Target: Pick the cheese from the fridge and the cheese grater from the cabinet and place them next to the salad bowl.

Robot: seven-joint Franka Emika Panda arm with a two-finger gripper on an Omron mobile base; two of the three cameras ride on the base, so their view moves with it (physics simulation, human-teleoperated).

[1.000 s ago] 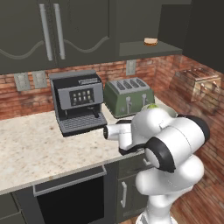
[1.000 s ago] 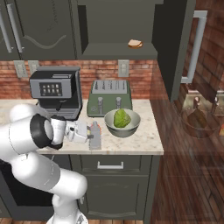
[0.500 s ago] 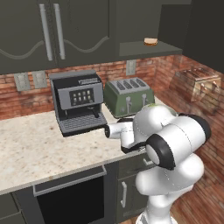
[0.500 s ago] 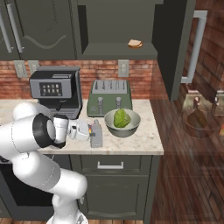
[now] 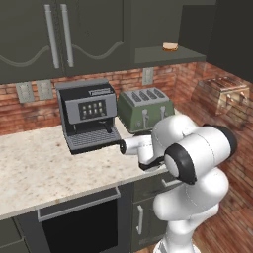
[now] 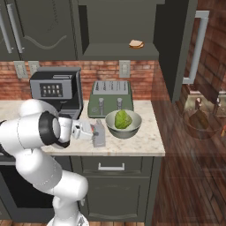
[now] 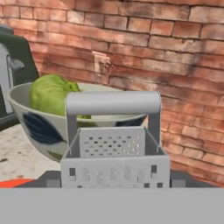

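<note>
Grater (image 6: 99, 134) is held just above the surface (image 6: 132, 143), just beside the bowl (image 6: 124, 125). Claw (image 6: 90, 131) is sitting with jaws spread, gripping the grater. Stiff, light, slick metal; the top handle is looking like the best hold.

Small grey metal box grater (image 7: 114, 148) with top handle: held upright just above the pale counter, just beside the round pale, blue-patterned salad bowl (image 6: 132, 129); bowl holds a green lettuce-like ball (image 6: 123, 119); dark grey upper cabinet (image 5: 59, 37): doors closed.
</note>
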